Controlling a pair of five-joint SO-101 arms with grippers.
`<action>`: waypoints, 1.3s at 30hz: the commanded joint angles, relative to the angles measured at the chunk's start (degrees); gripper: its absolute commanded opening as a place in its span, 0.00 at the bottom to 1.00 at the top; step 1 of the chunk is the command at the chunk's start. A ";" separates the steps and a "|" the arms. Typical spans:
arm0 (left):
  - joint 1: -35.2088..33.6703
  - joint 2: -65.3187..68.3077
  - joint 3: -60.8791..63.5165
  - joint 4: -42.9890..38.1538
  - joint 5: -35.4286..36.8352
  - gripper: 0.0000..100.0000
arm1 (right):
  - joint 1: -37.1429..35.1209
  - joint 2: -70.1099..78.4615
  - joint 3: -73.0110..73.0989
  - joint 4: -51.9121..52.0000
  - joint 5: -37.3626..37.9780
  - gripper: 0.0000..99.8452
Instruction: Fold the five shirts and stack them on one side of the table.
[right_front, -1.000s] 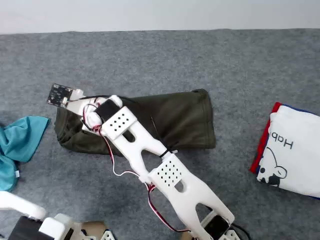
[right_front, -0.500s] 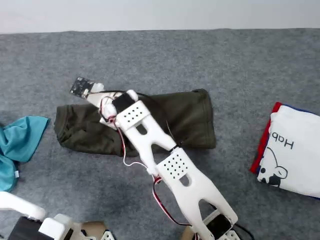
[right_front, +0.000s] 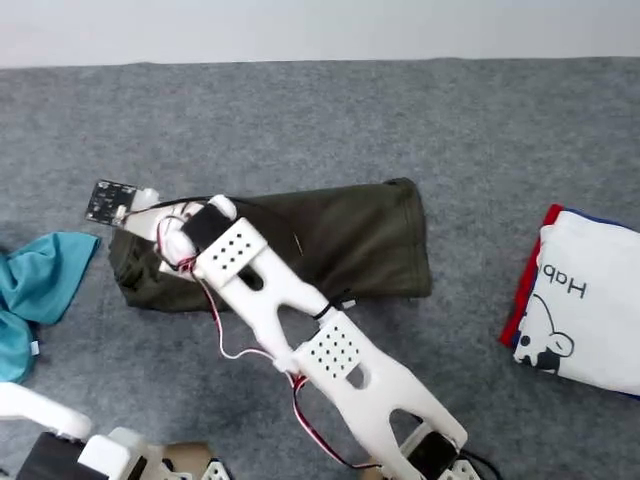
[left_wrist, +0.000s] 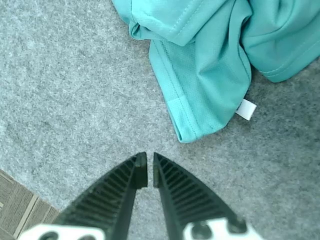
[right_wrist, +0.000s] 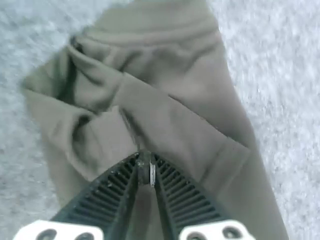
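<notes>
- Grey carpeted table (right_front: 300, 110) lies under everything
- olive shirt (right_front: 360, 235), rumpled, sits directly beneath the right gripper (right_wrist: 145, 167); it looks soft, limp and light, so best pinched at a hem or corner
- that gripper's jaws are closed, tips on the cloth; whether they pinch any is unclear
- left gripper (left_wrist: 148, 170) is closed to a slit and empty, teal shirt (left_wrist: 210, 65) just ahead of it

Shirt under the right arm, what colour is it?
The shirt is plain dark olive green; the high view shows it best.
</notes>
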 joint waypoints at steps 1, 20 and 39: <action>0.09 -2.02 -1.98 0.44 0.18 0.04 | -1.80 -5.23 -3.16 0.04 0.18 0.01; 0.44 -2.02 -1.27 -0.35 0.18 0.04 | -3.30 -3.21 -3.96 2.15 0.09 0.12; 0.62 -2.11 2.24 -3.34 0.18 0.04 | 1.27 1.98 -4.40 1.63 0.53 0.02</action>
